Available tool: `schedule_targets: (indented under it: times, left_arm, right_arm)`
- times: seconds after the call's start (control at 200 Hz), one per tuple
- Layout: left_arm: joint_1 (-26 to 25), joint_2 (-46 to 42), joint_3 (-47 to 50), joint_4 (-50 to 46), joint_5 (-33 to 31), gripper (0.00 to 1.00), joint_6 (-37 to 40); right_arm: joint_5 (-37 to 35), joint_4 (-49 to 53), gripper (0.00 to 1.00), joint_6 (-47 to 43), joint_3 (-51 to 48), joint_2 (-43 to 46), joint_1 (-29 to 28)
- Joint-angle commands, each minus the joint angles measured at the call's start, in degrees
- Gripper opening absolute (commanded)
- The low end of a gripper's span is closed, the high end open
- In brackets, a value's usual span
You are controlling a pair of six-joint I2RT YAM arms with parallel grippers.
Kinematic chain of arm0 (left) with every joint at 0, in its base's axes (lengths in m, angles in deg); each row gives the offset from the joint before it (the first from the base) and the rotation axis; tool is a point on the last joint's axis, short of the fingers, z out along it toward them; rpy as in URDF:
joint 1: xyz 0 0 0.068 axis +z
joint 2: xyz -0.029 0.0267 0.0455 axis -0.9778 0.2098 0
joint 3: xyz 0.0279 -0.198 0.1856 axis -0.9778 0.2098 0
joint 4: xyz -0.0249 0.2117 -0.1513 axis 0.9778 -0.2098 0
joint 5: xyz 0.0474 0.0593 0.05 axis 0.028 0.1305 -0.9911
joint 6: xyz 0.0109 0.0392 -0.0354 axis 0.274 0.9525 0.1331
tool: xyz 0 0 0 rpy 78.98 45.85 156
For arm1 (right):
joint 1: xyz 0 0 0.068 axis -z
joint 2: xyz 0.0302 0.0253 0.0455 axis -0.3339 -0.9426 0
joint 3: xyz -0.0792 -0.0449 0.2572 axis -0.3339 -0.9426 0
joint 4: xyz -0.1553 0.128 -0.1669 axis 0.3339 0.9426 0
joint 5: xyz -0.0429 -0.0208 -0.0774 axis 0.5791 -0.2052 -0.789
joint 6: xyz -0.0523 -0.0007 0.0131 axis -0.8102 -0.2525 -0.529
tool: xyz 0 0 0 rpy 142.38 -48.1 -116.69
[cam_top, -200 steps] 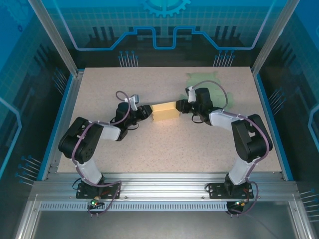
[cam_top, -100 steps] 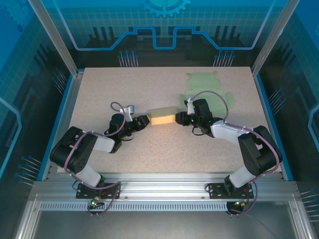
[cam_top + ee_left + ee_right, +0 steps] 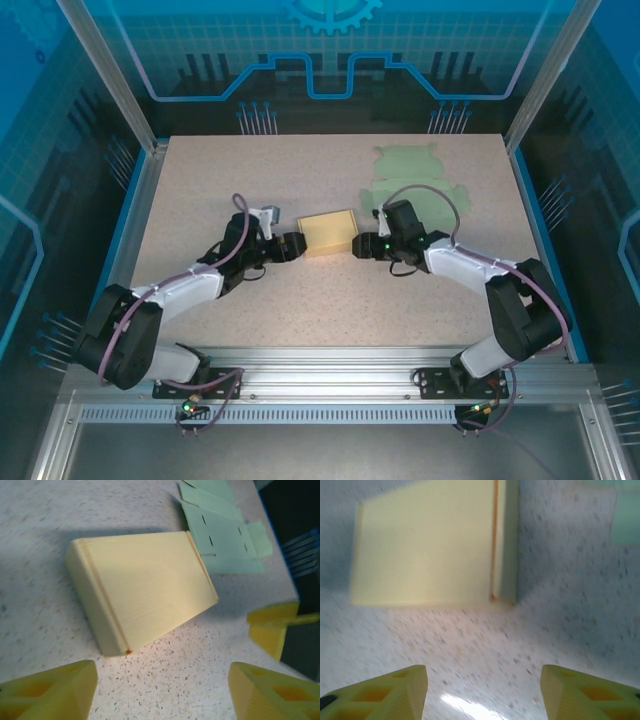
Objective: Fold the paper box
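Note:
The pale yellow folded paper box (image 3: 328, 232) lies flat on the speckled table, closed, with nothing touching it. My left gripper (image 3: 293, 245) sits just left of it, open, with bare table between its yellow fingers (image 3: 55, 690); the box (image 3: 145, 595) lies ahead of them. My right gripper (image 3: 362, 246) sits just right of the box, open too, and the box (image 3: 425, 545) lies ahead of its fingers (image 3: 385, 692). In the left wrist view the right gripper's fingertips (image 3: 272, 625) show beyond the box's far corner.
A flat, unfolded green paper cut-out (image 3: 415, 185) lies behind the right gripper, toward the table's back right, and it shows as the green sheet (image 3: 225, 535) past the box. A blue rim (image 3: 135, 215) and glass walls bound the table.
Both grippers have opened and let go of the box's ends, then drawn back a little. The box has settled flat on the table between them.

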Motion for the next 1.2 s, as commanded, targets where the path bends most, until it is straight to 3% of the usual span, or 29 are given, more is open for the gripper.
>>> schedule_targets:
  times: [0.0,0.095,0.405,0.65,0.845,1.016,1.196]
  left_arm:
    - [-3.04,4.35,-6.69,-13.70,-4.95,0.80,13.30]
    - [-4.81,9.38,-11.10,-17.94,-9.26,0.91,19.32]
    - [-5.21,20.22,-18.54,-23.45,-15.63,0.92,25.15]
    - [0.47,22.31,-19.97,-25.57,-21.88,0.92,17.29]
    - [6.85,22.45,-19.51,-22.14,-20.40,0.94,12.56]
    - [7.18,20.37,-19.11,-22.10,-18.63,0.99,12.06]
    - [7.10,8.17,-13.60,-22.30,-18.48,0.99,9.83]
  right_arm:
    - [-1.94,6.65,0.66,1.60,6.56,-4.38,-0.29]
    - [-1.75,8.70,0.66,1.63,11.33,-9.67,0.23]
    - [3.23,9.61,0.62,1.73,23.29,-23.71,-0.60]
    - [6.48,11.27,0.62,3.19,34.97,-33.85,-3.89]
    - [9.89,12.40,0.61,5.81,45.31,-41.44,-5.32]
    - [9.98,18.16,0.63,2.92,50.92,-40.93,-2.53]
    - [9.57,19.04,0.67,-0.64,42.29,-27.14,6.30]
